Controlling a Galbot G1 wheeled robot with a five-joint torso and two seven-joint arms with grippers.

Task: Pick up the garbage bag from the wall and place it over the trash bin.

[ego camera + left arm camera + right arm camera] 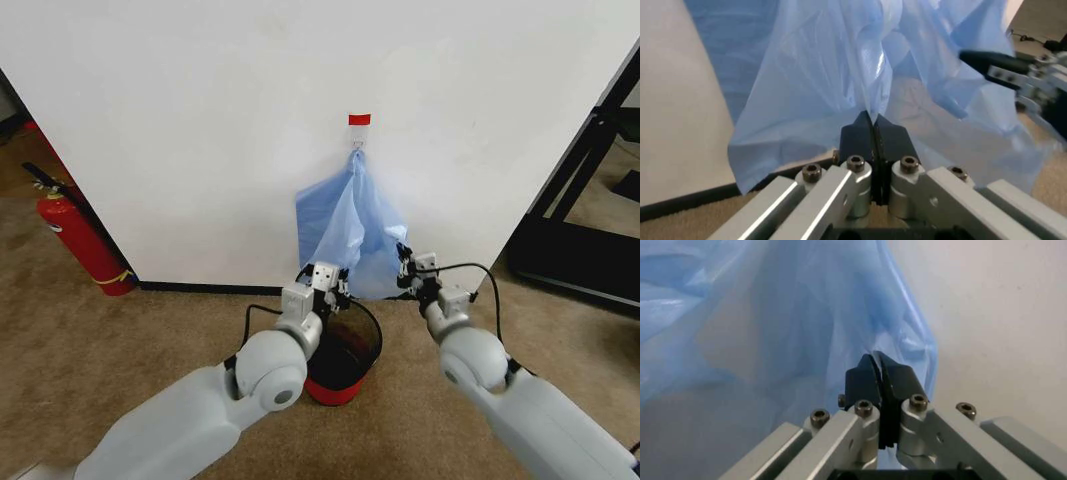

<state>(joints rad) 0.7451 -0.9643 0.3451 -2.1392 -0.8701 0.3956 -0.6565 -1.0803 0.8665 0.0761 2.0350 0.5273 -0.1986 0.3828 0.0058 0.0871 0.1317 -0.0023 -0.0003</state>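
I have both end effectors pinched onto the garbage bag (350, 235), the left end effector (327, 283) and right end effector (408, 268) on opposite lower edges to spread its mouth. It hangs from the hook tag (359, 120) on the wall (200, 120), just above the trash bin (342, 352).

light grey rounded arm shells, black cables at wrists, silver gripper linkages with hex screws, black fingertip pads (873, 137)
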